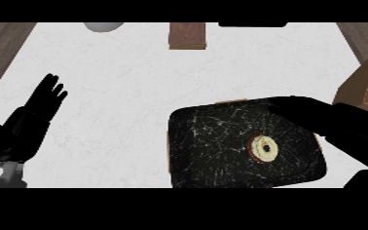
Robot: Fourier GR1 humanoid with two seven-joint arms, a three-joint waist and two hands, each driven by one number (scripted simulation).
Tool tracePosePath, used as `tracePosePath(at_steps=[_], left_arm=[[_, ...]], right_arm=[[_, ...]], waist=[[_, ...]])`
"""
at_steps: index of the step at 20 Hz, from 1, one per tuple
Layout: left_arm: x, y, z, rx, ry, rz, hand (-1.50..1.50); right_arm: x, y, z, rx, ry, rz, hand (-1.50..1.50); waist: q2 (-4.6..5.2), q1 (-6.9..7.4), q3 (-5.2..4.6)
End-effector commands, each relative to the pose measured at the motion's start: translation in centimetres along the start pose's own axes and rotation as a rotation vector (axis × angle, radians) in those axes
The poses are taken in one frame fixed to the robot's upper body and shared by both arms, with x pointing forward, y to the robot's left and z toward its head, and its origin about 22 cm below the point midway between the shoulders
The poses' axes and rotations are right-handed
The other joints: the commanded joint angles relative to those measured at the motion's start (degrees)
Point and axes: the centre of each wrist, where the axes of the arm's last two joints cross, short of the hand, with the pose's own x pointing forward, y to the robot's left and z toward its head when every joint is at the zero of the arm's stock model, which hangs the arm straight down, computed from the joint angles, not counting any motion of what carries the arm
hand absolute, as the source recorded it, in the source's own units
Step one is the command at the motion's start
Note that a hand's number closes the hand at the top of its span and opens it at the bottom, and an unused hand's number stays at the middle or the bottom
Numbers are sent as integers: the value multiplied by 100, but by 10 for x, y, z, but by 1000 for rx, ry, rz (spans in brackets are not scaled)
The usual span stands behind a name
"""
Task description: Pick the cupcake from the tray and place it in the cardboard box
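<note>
A cupcake [264, 148] with a cream top and a dark centre sits on the dark speckled tray [208, 146] at the lower right. My right hand [309, 114] hovers over the tray's upper right part, just above and right of the cupcake, fingers stretched toward it and not closed on it. A brown cardboard box [354, 90] shows partly at the right edge, beyond the hand. My left hand [36, 112] rests open at the left edge, fingers up.
A brown wooden block [188, 35] stands at the counter's far edge, with a grey rounded object [105, 26] to its left and a black object [251, 24] to its right. White marble counter [129, 92] spreads between the hands.
</note>
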Motion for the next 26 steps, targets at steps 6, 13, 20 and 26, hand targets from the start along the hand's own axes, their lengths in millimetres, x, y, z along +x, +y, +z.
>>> tracePosePath(at_steps=[6,13,20,26], left_arm=[[23,-1,-17,9,9,8,0],[11,-3,-7,2,-5,-10,0],[8,-9,25,0,13,-4,0],[-14,-19,8,11,-4,6,0]], right_arm=[[0,21,-24,111,86,15,-150],[-14,28,-32,121,104,28,-150],[-3,33,-30,92,53,16,-150],[-10,35,-36,76,57,82,-150]], waist=[[10,-36,10],[6,-31,11],[-3,-10,10],[5,-20,10]])
